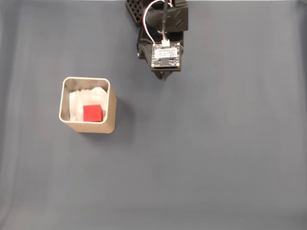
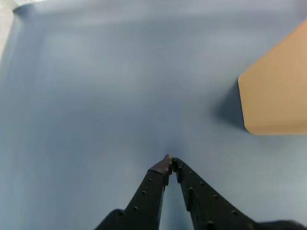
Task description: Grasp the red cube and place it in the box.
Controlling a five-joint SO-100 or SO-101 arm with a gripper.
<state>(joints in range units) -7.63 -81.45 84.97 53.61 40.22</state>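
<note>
The red cube (image 1: 93, 113) lies inside the box (image 1: 111, 107), on its white lining, at the left of the fixed view. The box is beige with rounded corners; in the wrist view its tan wall (image 2: 278, 91) fills the right edge. My gripper (image 1: 163, 76) hangs at the top centre of the fixed view, well to the right of the box and mostly hidden under the wrist camera board. In the wrist view the gripper (image 2: 170, 160) is shut, its two black fingers meeting at the tips with nothing between them.
A plain blue-grey cloth (image 1: 206, 158) covers the table around the box and arm. The arm's black body and wires (image 1: 158, 19) enter from the top edge of the fixed view.
</note>
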